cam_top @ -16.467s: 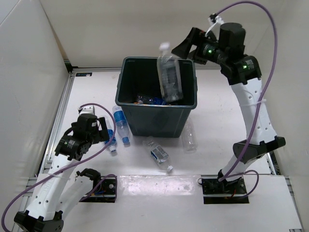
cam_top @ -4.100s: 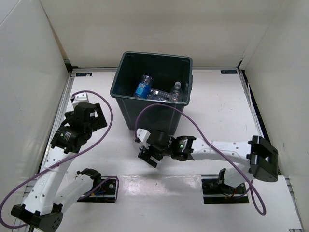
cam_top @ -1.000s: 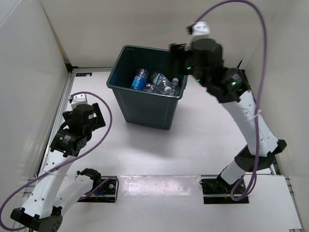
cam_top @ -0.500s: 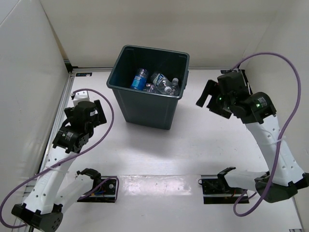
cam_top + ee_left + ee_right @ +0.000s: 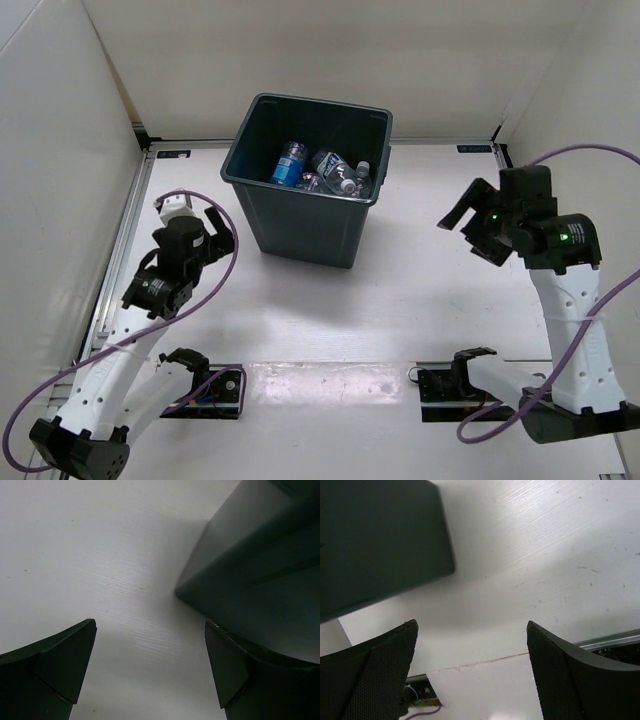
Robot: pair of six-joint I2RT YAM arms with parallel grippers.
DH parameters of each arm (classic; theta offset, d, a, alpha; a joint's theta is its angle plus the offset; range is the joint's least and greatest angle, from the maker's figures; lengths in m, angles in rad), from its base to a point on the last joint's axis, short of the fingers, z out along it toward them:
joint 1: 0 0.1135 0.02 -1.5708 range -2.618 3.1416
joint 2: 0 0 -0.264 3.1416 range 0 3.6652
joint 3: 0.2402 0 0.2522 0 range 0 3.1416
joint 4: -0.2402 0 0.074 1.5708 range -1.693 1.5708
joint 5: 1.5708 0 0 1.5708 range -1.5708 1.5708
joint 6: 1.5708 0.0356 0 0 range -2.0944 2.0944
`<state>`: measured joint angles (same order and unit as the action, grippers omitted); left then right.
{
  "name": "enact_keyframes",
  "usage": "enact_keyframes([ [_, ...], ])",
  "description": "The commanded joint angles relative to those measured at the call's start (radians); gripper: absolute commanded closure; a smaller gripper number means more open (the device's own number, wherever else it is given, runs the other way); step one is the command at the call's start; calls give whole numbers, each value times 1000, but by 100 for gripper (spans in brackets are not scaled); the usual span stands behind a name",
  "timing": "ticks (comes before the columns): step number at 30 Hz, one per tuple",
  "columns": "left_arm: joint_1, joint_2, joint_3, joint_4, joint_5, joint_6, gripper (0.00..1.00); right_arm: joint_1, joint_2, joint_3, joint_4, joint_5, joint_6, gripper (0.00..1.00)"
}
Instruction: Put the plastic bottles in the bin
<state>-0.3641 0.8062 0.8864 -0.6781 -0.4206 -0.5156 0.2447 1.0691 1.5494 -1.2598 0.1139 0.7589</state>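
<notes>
The dark grey-green bin (image 5: 262, 178) stands at the back middle of the table, and its lower side fills the corner of each wrist view (image 5: 270, 570) (image 5: 375, 540). Several plastic bottles (image 5: 320, 172) lie inside it, some with blue labels. My left gripper (image 5: 222, 238) hangs open left of the bin, with nothing between its fingers (image 5: 150, 630). Well right of the bin, my right gripper (image 5: 468, 222) is open and empty too (image 5: 472, 627). No bottle shows on the table.
White walls close the table in on the left, back and right. The two arm bases (image 5: 205, 385) (image 5: 465, 385) sit at the near edge, with purple cables looping from them. A metal rail (image 5: 125, 270) runs along the table's left side.
My right arm has pulled away from above the bin's far right corner, to the right and toward the near edge. The left gripper has drifted slightly toward the back. More bottles lie in the bin than before.
</notes>
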Motion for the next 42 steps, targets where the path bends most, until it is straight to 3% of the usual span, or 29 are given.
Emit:
enact_keyframes([
  [1, -4, -4, -67, 115, 83, -127, 0, -113, -14, -40, -6, -89, -49, 10],
  [3, -3, -2, -93, 173, 132, -175, 0, -206, -17, -73, 19, -155, -78, 10],
  [7, -4, 30, -115, 233, 180, -144, 0, -232, 14, -89, 60, -129, -90, 10],
  [10, -1, 91, -72, 241, 135, -71, 0, -232, 57, -83, 89, -118, -82, 10],
  [13, 2, 184, -21, 249, 123, 116, 0, -255, 104, -40, 120, -15, -92, 10],
  [16, 5, 325, 75, 195, 106, 183, 0, -190, 143, 7, 177, 68, -192, 10],
  [23, 7, 438, 187, 279, 100, 221, 0, 19, 104, -77, 258, 366, -385, 10],
  [26, 10, 430, 197, 301, 121, 232, 0, 131, 91, -106, 281, 493, -466, 10],
  [29, 17, 413, 191, 305, 161, 218, 0, 172, 62, -153, 318, 489, -500, 10],
  [38, 30, 320, 77, 232, 100, 169, 0, 97, 43, -245, 350, 441, -480, 10],
  [42, 37, 231, 37, 190, 53, 126, 0, 126, 26, -301, 355, 544, -516, 10],
])
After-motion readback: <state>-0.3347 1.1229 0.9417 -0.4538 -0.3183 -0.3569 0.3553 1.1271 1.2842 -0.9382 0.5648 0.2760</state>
